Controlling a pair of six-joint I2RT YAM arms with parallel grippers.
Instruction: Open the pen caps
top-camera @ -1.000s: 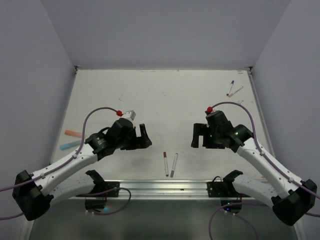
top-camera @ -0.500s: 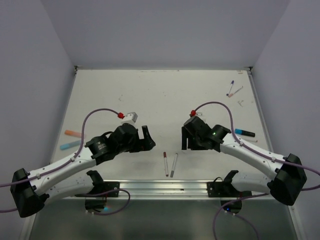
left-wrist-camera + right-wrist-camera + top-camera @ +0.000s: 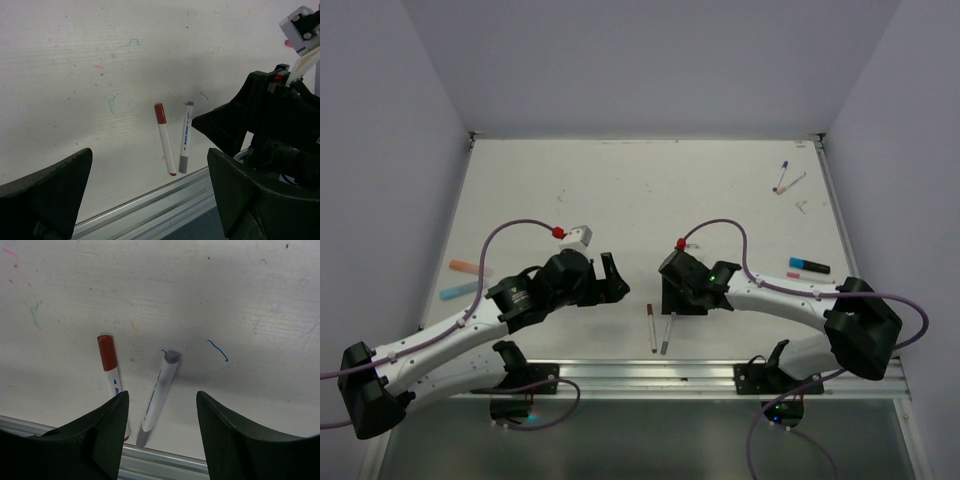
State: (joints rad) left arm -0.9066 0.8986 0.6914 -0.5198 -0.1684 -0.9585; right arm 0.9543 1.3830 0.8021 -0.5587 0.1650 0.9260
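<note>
At the near edge of the table (image 3: pixel 650 200), just ahead of the rail (image 3: pixel 650 372), two thin white pens lie side by side, nearly parallel and not touching. The red pen (image 3: pixel 652 330) wears its red cap (image 3: pixel 160 113) on the far end. The grey pen (image 3: pixel 157 390) carries its grey cap (image 3: pixel 183 163) on the near end, close to the rail. Both caps are on.

The right gripper (image 3: pixel 670 303) hangs low over the far ends of the pair, jaws partly apart and holding nothing. Seen from its wrist, its fingers (image 3: pixel 95 440) stand on either side of the grey pen, and the red pen runs behind one of them. Whether a finger touches either pen cannot be told.

The left gripper (image 3: pixel 612 278) hovers to the left of the pens and farther from the rail, jaws spread wide and empty.

By the table's left edge lie a salmon marker (image 3: pixel 470 267) and a pale blue marker (image 3: pixel 460 291), near each other but apart. By the right edge lies a black marker (image 3: pixel 817 268) with a blue cap (image 3: pixel 798 264) on it, and a small pink piece (image 3: pixel 793 275) lies just beside that. Two more pens (image 3: pixel 786 180) rest near the far right corner, too small for their caps to be made out.
</note>
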